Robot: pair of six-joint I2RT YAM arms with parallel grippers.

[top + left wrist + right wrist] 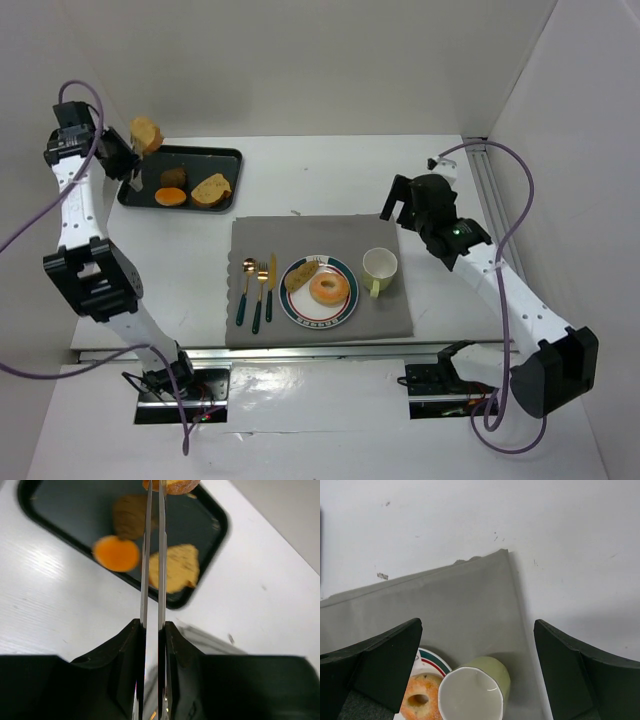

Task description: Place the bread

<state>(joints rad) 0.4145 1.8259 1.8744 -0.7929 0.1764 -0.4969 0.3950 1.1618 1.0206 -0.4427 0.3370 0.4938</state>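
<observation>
left end effector (138, 148) pinching golden-tan bread chunk (146, 131) with metal tongs, held above black tray (228, 154) left end | in tray: brown chunk (173, 177), orange round (170, 196), tan slice (211, 189) | on plate (349, 301): ring bun (329, 289), toasted slice (301, 275) | right end effector (477, 630) spread above mat (460, 595)

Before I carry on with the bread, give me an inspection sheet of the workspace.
Surface: white table, grey cloth mat lying flat.
Job's things: tan bread chunk raised by black tray's far left corner; dark brown chunk, orange round piece, broad tan slice on tray; ring-shaped bun, narrow tan slice on white green-rimmed plate.
Clutter: pale green cup right of plate; gold cutlery left.
Grippers: left gripper shut on metal tongs holding the chunk; right gripper open, empty, over mat's far right corner.
Cables: purple cables loop off both arms, clear of mat.
Surroundings: white walls, metal rail right.
</observation>
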